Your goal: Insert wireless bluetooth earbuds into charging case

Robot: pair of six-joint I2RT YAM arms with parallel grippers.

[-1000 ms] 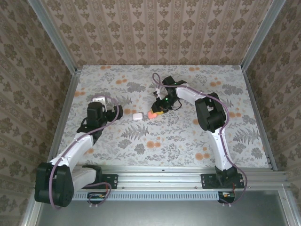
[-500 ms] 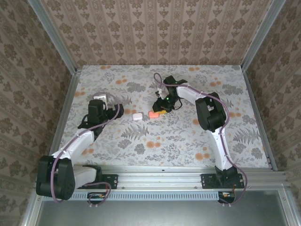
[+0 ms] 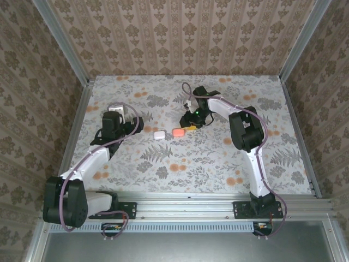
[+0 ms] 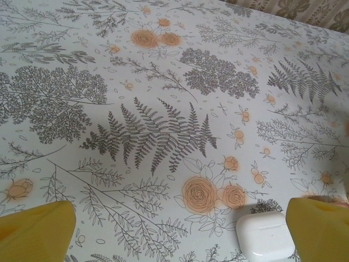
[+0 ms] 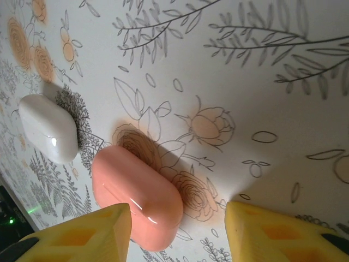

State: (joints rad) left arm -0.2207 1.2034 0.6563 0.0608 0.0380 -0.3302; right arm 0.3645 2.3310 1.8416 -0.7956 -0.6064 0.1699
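A closed coral-pink charging case [image 5: 136, 196] lies flat on the floral table, also seen from above [image 3: 178, 132]. My right gripper [image 5: 177, 218] hovers over it, open; the case sits by the left finger [image 5: 82, 234], with a wide gap to the right finger. A closed white case [image 5: 48, 127] lies just beyond it [image 3: 159, 135]. My left gripper [image 4: 180, 218] is open wide, well above the table, with the white case [image 4: 265, 236] beside its right finger [image 4: 319, 229]. The earbuds are out of view.
The floral table cover [image 3: 180, 164] runs to wallpapered walls with metal posts [image 3: 76, 103] at left and right. An aluminium rail [image 3: 185, 207] with both arm bases borders the near edge. The right arm [image 3: 245, 131] arches over the right half.
My right gripper has opened and let go of the pink case, which now rests on the table. The left gripper has shifted slightly away from the near edge, still open.
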